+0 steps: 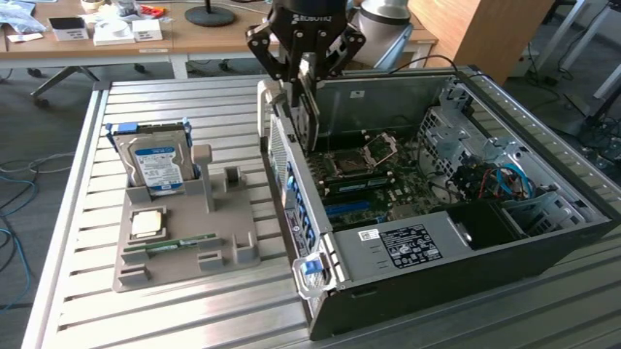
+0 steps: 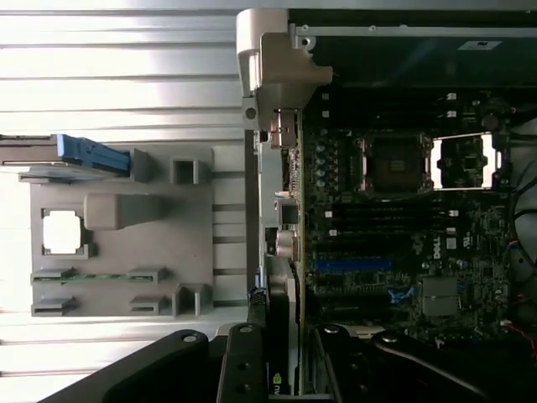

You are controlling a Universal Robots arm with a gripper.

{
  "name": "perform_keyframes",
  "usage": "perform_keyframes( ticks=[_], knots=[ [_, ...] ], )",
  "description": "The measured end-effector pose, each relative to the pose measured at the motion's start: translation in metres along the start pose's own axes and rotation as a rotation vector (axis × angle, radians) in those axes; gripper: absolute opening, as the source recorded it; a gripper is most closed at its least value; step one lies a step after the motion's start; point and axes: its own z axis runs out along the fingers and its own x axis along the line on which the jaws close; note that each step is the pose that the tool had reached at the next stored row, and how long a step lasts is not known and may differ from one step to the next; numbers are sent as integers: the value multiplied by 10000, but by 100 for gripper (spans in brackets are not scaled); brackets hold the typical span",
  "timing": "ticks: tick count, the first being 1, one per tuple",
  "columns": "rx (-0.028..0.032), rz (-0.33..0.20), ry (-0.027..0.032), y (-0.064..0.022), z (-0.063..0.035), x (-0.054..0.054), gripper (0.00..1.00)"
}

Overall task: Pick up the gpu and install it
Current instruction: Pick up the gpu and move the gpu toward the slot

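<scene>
Taking the open computer case (image 1: 543,240) as the landmark and starting from the exterior view's left, a grey holder tray (image 1: 233,251) lies on the slatted metal table (image 1: 174,313), just beside the case and apart from it. In the tray, the blue-labelled hard drive (image 1: 160,167) stands upright at the end farthest from the camera. A square processor chip (image 1: 147,222) lies flat nearer the camera, and a narrow green RAM stick (image 1: 179,242) lies along the slot next to it.

At the case's wall facing the tray, the gripper (image 1: 305,76) hangs from above, its fingers pinching the top of the gpu (image 1: 308,116). The card stands on edge, its black face toward the camera. Its lower end sits down inside the case, close against that wall and over the motherboard (image 1: 388,182). Whether it touches a slot cannot be told.

In the wrist view the gpu (image 2: 284,336) appears edge-on between the black fingers (image 2: 243,365), running along the case's edge with the holder tray (image 2: 168,252) on its outer side.

Farther into the case, toward the exterior view's right, lie the open processor socket (image 1: 379,149) and a silver labelled box (image 1: 408,243).
</scene>
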Motion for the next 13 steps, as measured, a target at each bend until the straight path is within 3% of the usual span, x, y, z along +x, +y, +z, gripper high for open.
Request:
perform_keyframes(
  ticks=[13],
  knots=[
    [-102,1,4,20,12,-499,27]
  ],
)
